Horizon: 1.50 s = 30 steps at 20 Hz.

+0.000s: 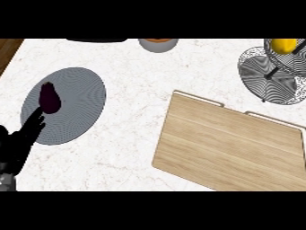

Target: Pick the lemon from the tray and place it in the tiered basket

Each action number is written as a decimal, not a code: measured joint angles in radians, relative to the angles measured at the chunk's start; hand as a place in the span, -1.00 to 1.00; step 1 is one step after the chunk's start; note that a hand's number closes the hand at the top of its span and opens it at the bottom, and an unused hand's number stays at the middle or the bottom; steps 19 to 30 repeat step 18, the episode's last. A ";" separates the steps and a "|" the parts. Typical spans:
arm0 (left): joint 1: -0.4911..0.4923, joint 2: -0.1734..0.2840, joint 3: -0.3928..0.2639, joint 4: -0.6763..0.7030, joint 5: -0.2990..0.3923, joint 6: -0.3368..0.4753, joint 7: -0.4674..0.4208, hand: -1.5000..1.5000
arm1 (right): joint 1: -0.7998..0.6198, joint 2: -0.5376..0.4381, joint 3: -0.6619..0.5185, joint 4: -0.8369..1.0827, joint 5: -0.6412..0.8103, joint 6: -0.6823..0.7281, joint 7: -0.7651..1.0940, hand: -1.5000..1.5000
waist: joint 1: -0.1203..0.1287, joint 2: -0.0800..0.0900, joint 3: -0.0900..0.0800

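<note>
A marble counter (128, 134) carries a wooden tray (231, 148), bare, to the right of the left hand (13, 146). Far right and beyond, the tiered basket (277, 74) already holds the lemon (284, 44) — partly cut off, likely firm, waxy, best cupped around its middle. The hand's fingers point straight, holding nothing — beside a dark vegetable (49, 98). The right hand is unseen.

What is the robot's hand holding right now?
Nothing. The left hand is open, fingers straight, pointing toward the dark purple thing on the grey mat. The lemon already sits in the tiered basket.
</note>
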 measured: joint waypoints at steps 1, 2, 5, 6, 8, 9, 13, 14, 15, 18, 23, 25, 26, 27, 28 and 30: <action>0.014 -0.001 -0.001 -0.007 0.001 -0.004 -0.002 0.00 | -0.006 -0.004 -0.012 -0.013 -0.010 -0.021 0.013 -1.00 | 0.000 -0.002 0.000; 0.015 -0.002 -0.002 -0.016 0.001 -0.002 0.005 0.00 | -0.012 -0.007 -0.024 -0.024 -0.020 -0.038 0.026 -1.00 | -0.002 -0.004 0.000; 0.030 -0.001 0.007 -0.010 0.002 -0.002 -0.009 0.00 | -0.020 -0.039 -0.074 -0.048 -0.066 -0.066 0.068 -1.00 | -0.015 -0.009 -0.001; 0.046 0.000 0.010 -0.012 0.004 -0.006 -0.018 0.00 | -0.021 -0.050 -0.095 -0.056 -0.086 -0.071 0.080 -1.00 | -0.019 -0.012 -0.001; 0.053 0.002 0.017 -0.021 0.009 -0.006 -0.009 0.00 | -0.021 -0.081 -0.139 -0.070 -0.130 -0.070 0.092 -1.00 | -0.027 -0.015 -0.001; 0.062 0.002 0.022 -0.021 0.011 -0.005 -0.011 0.00 | -0.021 -0.095 -0.163 -0.081 -0.156 -0.065 0.090 -1.00 | -0.035 -0.019 -0.001; 0.091 0.000 0.035 -0.015 0.013 -0.002 -0.024 0.00 | 0.020 -0.147 -0.280 -0.134 -0.282 -0.079 0.031 -1.00 | -0.062 -0.029 0.000; 0.092 0.004 0.042 -0.015 0.017 -0.002 -0.020 0.00 | 0.036 -0.154 -0.306 -0.151 -0.313 -0.077 0.012 -1.00 | -0.071 -0.032 0.000; 0.092 0.003 0.044 -0.018 0.017 0.002 -0.016 0.00 | 0.056 -0.165 -0.333 -0.169 -0.344 -0.077 -0.015 -1.00 | -0.077 -0.034 0.000; 0.105 0.002 0.048 -0.017 0.011 0.007 -0.025 0.00 | 0.128 -0.180 -0.407 -0.223 -0.439 -0.048 -0.092 -1.00 | -0.092 -0.038 0.000; 0.105 0.002 0.048 -0.017 0.011 0.007 -0.025 0.00 | 0.128 -0.180 -0.407 -0.223 -0.439 -0.048 -0.092 -1.00 | -0.092 -0.038 0.000; 0.105 0.002 0.048 -0.017 0.011 0.007 -0.025 0.00 | 0.128 -0.180 -0.407 -0.223 -0.439 -0.048 -0.092 -1.00 | -0.092 -0.038 0.000; 0.105 0.002 0.048 -0.017 0.011 0.007 -0.025 0.00 | 0.128 -0.180 -0.407 -0.223 -0.439 -0.048 -0.092 -1.00 | -0.092 -0.038 0.000; 0.105 0.002 0.048 -0.017 0.011 0.007 -0.025 0.00 | 0.128 -0.180 -0.407 -0.223 -0.439 -0.048 -0.092 -1.00 | -0.092 -0.038 0.000; 0.105 0.002 0.048 -0.017 0.011 0.007 -0.025 0.00 | 0.128 -0.180 -0.407 -0.223 -0.439 -0.048 -0.092 -1.00 | -0.092 -0.038 0.000; 0.105 0.002 0.048 -0.017 0.011 0.007 -0.025 0.00 | 0.128 -0.180 -0.407 -0.223 -0.439 -0.048 -0.092 -1.00 | -0.092 -0.038 0.000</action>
